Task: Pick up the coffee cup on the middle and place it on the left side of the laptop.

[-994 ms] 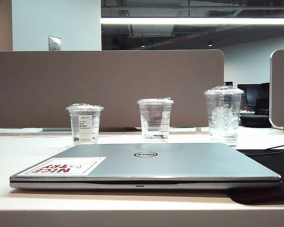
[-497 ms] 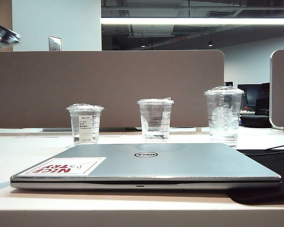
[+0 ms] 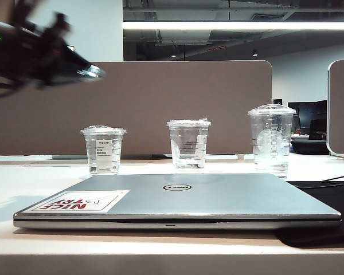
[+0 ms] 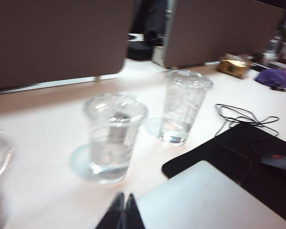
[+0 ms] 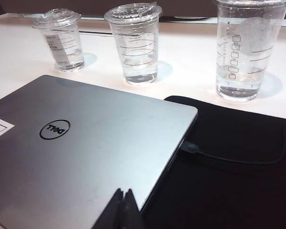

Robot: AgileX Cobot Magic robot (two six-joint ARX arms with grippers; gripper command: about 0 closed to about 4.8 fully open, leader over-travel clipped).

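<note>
The coffee cup (image 3: pixel 188 145) is a clear flat-lidded cup with dark lines, standing upright in the middle of the row behind the closed silver Dell laptop (image 3: pixel 178 200). In the exterior view my left gripper (image 3: pixel 93 72) is a blur high at the upper left, above the smaller cup and far from the coffee cup. Its wrist view shows the coffee cup (image 4: pixel 115 136) ahead of the shut, empty left gripper (image 4: pixel 124 196), with a laptop corner (image 4: pixel 205 200) beside it. My right gripper (image 5: pixel 123 192) is shut and empty over the laptop (image 5: pixel 76 148), the coffee cup (image 5: pixel 134 43) beyond it.
A smaller labelled clear cup (image 3: pixel 103 150) stands left of the coffee cup and a taller dome-lidded cup (image 3: pixel 270 139) right of it. A black mat (image 5: pixel 229 167) with a cable lies right of the laptop. A partition wall (image 3: pixel 132 103) runs behind the cups.
My left arm has swung into the exterior view from the upper left edge and reached further right. Cups and laptop have not moved.
</note>
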